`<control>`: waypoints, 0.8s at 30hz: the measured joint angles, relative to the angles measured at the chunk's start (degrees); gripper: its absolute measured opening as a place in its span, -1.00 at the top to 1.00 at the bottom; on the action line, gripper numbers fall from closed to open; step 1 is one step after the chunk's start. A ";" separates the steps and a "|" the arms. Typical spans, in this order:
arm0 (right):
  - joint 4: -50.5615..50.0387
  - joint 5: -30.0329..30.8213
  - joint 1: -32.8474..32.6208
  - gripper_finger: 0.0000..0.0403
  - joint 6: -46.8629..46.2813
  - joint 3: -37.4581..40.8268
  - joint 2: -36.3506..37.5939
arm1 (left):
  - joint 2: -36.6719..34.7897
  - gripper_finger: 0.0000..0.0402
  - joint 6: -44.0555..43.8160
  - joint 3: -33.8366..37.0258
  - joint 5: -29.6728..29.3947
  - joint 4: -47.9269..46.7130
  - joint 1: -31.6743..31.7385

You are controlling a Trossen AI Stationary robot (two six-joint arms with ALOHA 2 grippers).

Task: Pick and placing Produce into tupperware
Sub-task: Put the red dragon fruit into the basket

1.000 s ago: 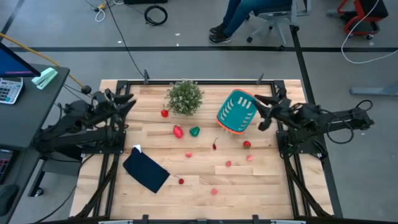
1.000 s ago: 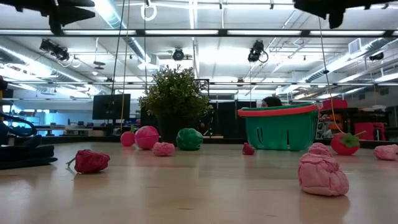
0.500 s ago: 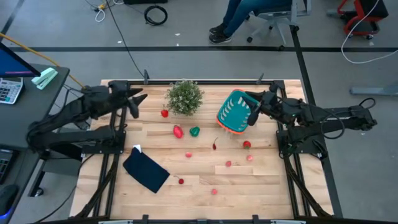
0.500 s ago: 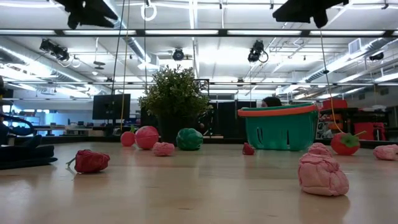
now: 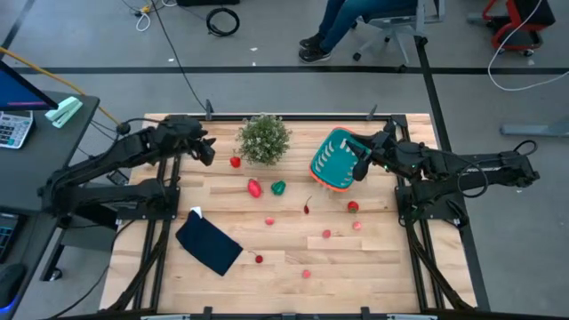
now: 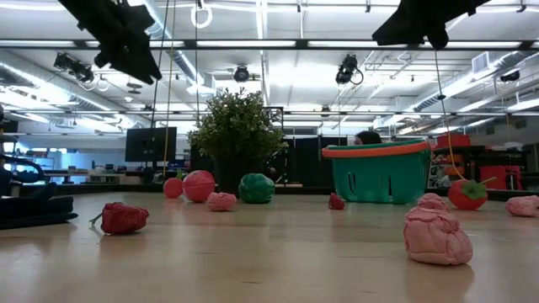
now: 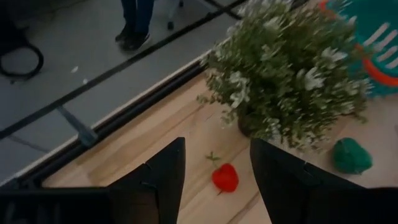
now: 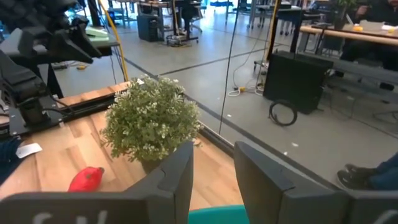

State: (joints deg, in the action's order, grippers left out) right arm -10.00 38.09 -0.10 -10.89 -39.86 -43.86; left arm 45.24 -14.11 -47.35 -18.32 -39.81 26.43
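- Dark, bare fingers: the left gripper (image 7: 214, 177) stands parted with nothing between its jaws, hanging above the far-left part of the table (image 5: 373, 267), with a small red fruit (image 7: 225, 177) showing in the gap below, just beside the potted plant (image 5: 264, 138).
- The right gripper (image 8: 212, 171) also has its fingers apart and grips nothing; it hangs over the far-right rim of the teal basket (image 5: 338, 160), which stands far right on the table.
- Outward from there, the produce lies scattered: a red piece (image 5: 254, 188) and a green one (image 5: 278, 188) near the plant, a red fruit (image 5: 353, 207) just near-side of the basket, and pink pieces (image 5: 326, 235) spread toward the near edge.
- A dark navy cloth (image 5: 209, 244) lies near-left.
- Judged progress: hardly begun. No piece is visibly in the basket, so practically all the picking remains.
- The basket's floor is partly hidden by its tilt and the right arm, so a piece inside cannot be ruled out.
- In the low view both grippers are cut off at the top edge.
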 joint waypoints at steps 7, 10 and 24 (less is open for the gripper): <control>-1.48 0.02 -0.02 0.38 -0.25 0.00 -0.15 | 5.39 0.06 -2.89 0.00 0.14 -4.71 0.79; -2.57 0.00 -0.02 0.38 -1.41 0.00 -0.76 | 7.92 0.08 -3.24 0.00 0.16 -5.99 0.79; -5.38 0.02 -0.03 0.38 -6.10 0.02 -2.20 | 20.97 0.08 -3.61 0.00 2.03 -2.67 0.73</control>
State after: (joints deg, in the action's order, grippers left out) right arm -15.38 38.11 -0.13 -16.99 -39.83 -46.06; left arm 66.21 -17.72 -47.35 -16.29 -42.47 27.16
